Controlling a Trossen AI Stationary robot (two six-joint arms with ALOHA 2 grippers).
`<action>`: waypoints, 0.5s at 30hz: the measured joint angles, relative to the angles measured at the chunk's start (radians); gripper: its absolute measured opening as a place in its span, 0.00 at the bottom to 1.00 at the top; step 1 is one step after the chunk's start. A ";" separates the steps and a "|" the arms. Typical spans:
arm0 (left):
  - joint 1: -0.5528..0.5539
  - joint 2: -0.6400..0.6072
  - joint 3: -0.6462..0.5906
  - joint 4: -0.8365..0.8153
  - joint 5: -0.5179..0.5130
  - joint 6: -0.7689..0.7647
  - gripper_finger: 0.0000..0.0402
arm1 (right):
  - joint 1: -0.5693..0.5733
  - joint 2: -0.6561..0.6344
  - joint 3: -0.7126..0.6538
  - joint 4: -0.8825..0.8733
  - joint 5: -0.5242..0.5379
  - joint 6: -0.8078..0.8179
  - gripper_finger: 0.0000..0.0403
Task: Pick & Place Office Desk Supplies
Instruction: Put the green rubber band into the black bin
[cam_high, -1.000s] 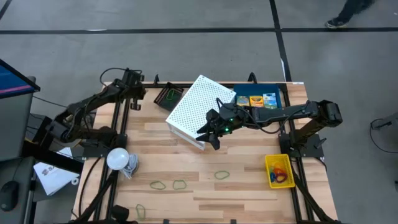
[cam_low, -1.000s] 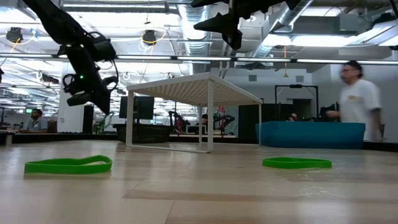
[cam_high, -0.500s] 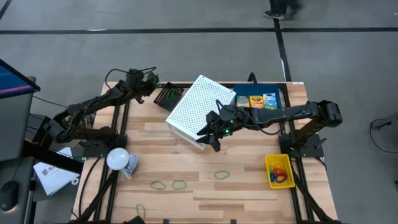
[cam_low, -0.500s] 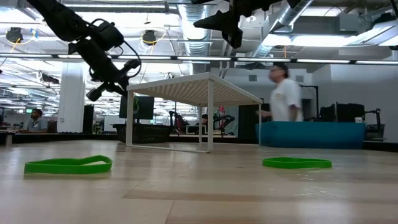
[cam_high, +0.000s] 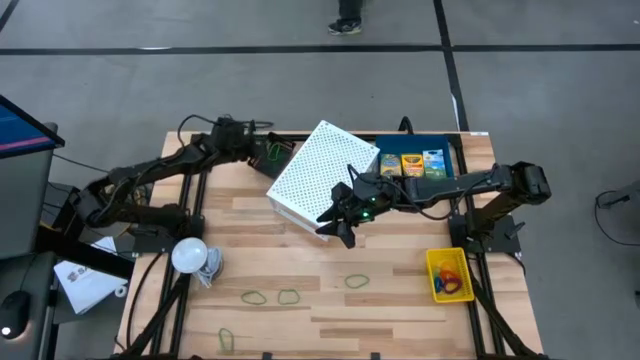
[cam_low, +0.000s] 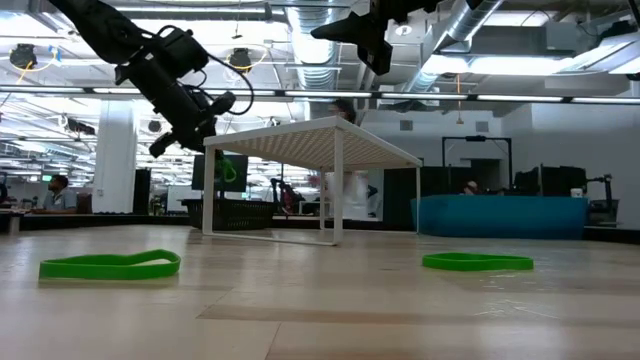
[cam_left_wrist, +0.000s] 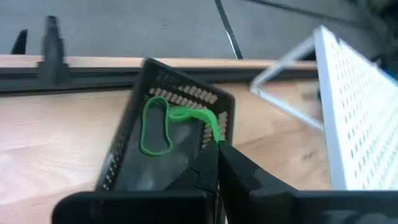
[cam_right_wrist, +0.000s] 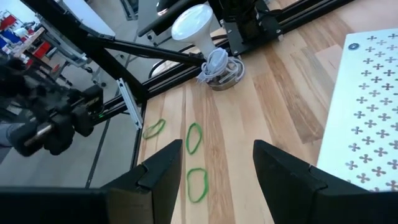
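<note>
Dangling green band (cam_left_wrist: 163, 126), over black tray (cam_left_wrist: 122, 163)

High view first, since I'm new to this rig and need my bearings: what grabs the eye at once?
A white perforated stand sits tilted at the table's middle back, with the right gripper, jaws open, hanging at its front edge. At the back left, the left gripper is shut on a green rubber band above the black mesh tray. More green loops lie near the front edge, and a white bulb stands front left.
</note>
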 joint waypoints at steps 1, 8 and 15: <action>-0.009 0.000 0.000 -0.006 -0.008 0.016 0.00 | 0.000 0.000 0.000 0.000 0.000 0.000 0.48; -0.067 0.000 0.000 -0.083 -0.091 0.105 0.00 | 0.001 0.000 0.000 0.000 0.000 0.008 0.48; -0.116 0.002 0.000 -0.087 -0.140 0.271 0.00 | 0.005 0.000 0.000 0.000 0.000 0.003 0.48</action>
